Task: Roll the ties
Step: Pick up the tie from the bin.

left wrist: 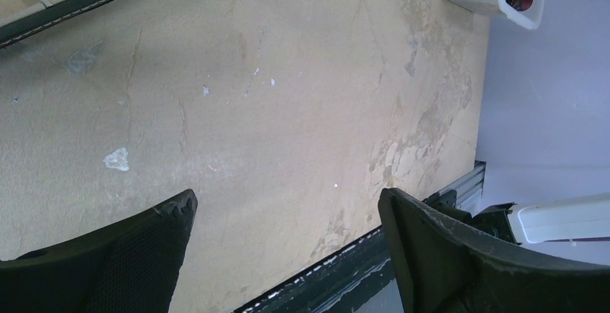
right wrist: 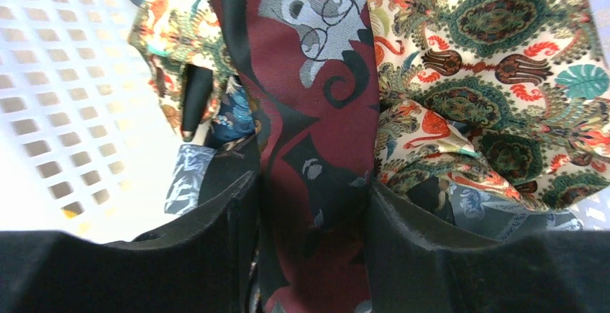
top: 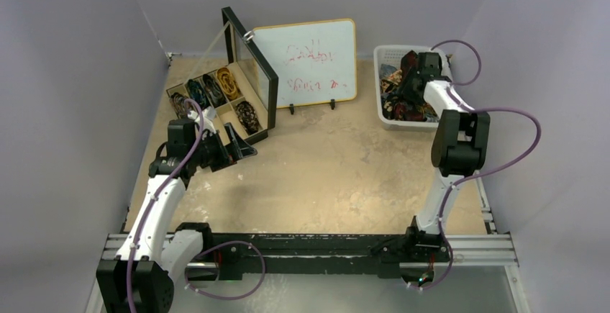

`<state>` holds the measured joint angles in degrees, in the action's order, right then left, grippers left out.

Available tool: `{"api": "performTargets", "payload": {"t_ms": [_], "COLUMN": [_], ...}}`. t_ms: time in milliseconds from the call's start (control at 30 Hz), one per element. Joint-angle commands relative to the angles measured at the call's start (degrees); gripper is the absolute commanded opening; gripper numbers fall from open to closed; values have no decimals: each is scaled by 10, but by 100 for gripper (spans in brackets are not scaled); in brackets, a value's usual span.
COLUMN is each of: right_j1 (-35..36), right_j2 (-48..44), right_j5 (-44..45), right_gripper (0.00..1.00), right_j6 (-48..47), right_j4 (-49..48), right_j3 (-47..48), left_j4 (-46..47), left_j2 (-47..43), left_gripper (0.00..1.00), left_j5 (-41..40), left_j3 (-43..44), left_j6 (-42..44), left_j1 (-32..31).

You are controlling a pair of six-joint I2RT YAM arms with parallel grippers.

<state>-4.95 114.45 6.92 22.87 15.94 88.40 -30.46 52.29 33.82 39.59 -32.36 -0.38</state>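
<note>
Ties (top: 392, 104) fill the white basket (top: 392, 48) at the top view's upper right, the right gripper (top: 411, 83) among them; the left gripper (left wrist: 286, 201) gapes wide over the tabletop (left wrist: 288, 75) in its wrist view; the right wrist view shows a maroon tie (right wrist: 316, 133) between the jaws (pinched or not, I cannot tell).

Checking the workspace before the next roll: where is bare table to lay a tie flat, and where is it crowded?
Free: the middle of the table, between whiteboard behind, basket at right and rail in front. Crowded: back left, where the left gripper hovers by the compartment box; the basket, heaped with ties, right gripper inside.
</note>
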Motion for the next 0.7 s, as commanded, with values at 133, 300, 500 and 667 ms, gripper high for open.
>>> {"api": "performTargets", "payload": {"t_ms": [133,300,500,667], "right_j1": [0,1,0,0], "right_j2": [-24,-66,-98,-130], "right_j5": [31,31,16,10], "right_gripper": [16,14,1,0], "right_j6": [-5,6,10,18], "right_j4": [0,19,11,22], "right_j3": [9,25,10,22], "left_j4": [17,18,18,18], "left_j2": [-1,-3,1,0], "left_gripper": [95,95,95,95], "left_j5": [14,14,17,18], "left_j3": [9,8,8,9], "left_j6": [6,5,6,6], "left_j1": [3,3,3,3]}}
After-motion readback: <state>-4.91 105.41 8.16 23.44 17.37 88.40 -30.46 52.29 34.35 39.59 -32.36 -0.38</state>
